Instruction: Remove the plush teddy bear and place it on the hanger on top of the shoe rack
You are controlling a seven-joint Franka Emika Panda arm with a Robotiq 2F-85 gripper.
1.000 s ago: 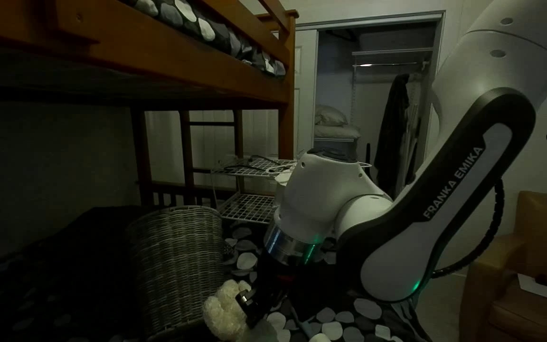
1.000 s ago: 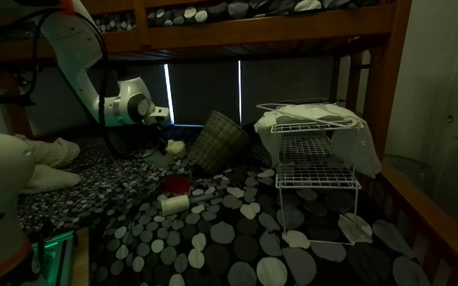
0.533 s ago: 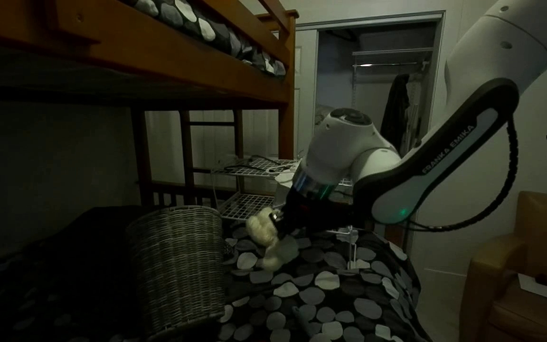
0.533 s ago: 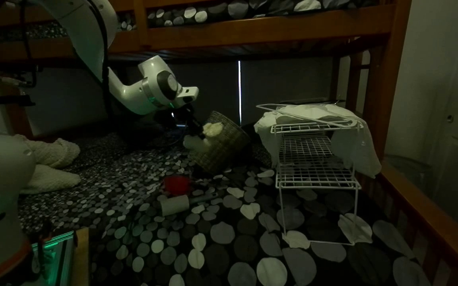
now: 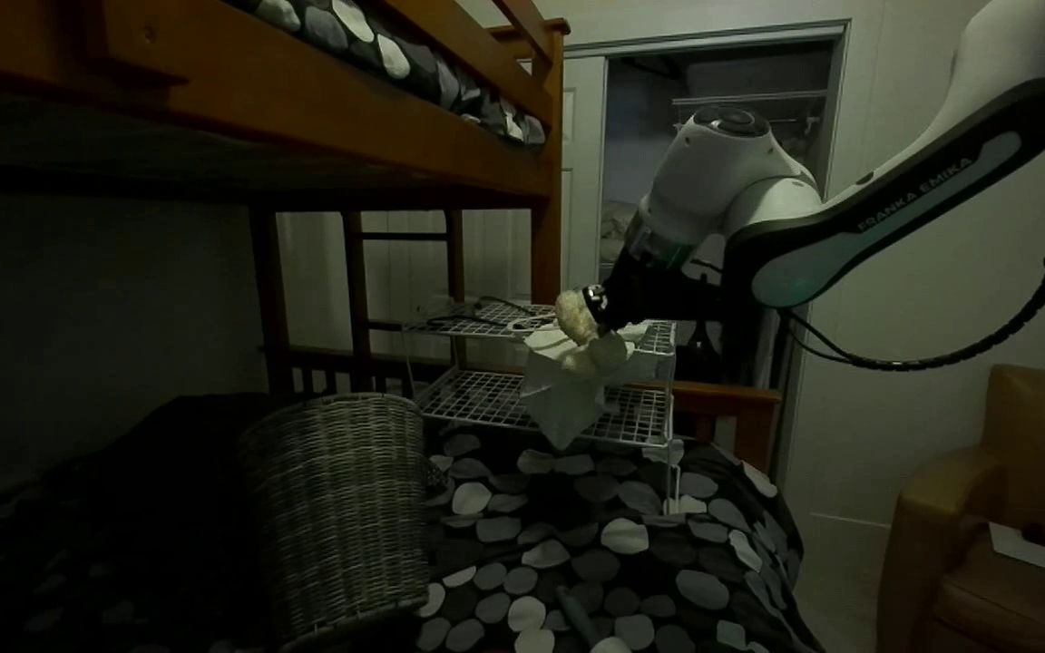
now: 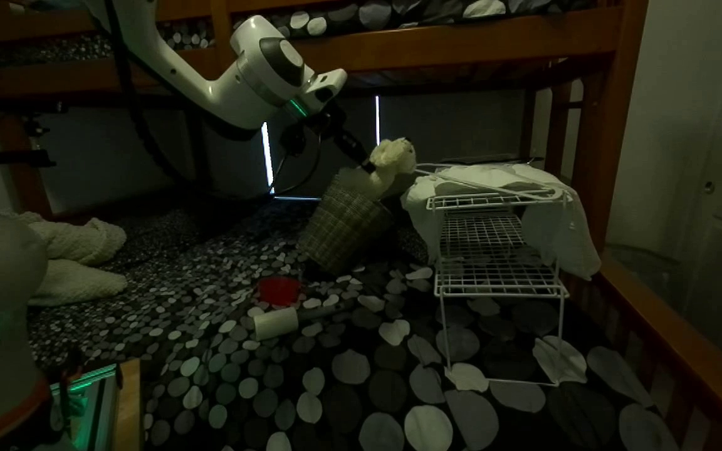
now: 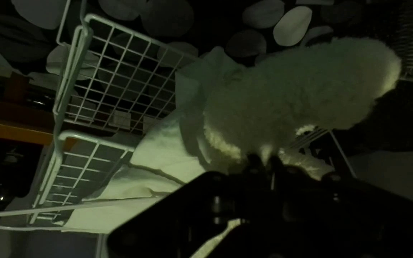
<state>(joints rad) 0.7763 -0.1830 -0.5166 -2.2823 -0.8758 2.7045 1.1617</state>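
The cream-white plush teddy bear is held in the air by my gripper, whose fingertips pinch its fur. In an exterior view the bear hangs at the gripper's tip, left of the shoe rack at about top-shelf height. In the wrist view the bear spreads beyond the nearly closed fingertips, and the wire rack lies to the left. A white wire loop, perhaps the hanger, lies on the rack's top over a white cloth.
A tilted wicker basket stands below the bear. A red object and a lint roller lie on the dotted bedding. A pale heap is at the left. The upper bunk's wooden rail runs overhead.
My gripper has lifted the bear from low beside the basket, up and toward the rack. The bear stays in the gripper. The rack and basket have not moved.
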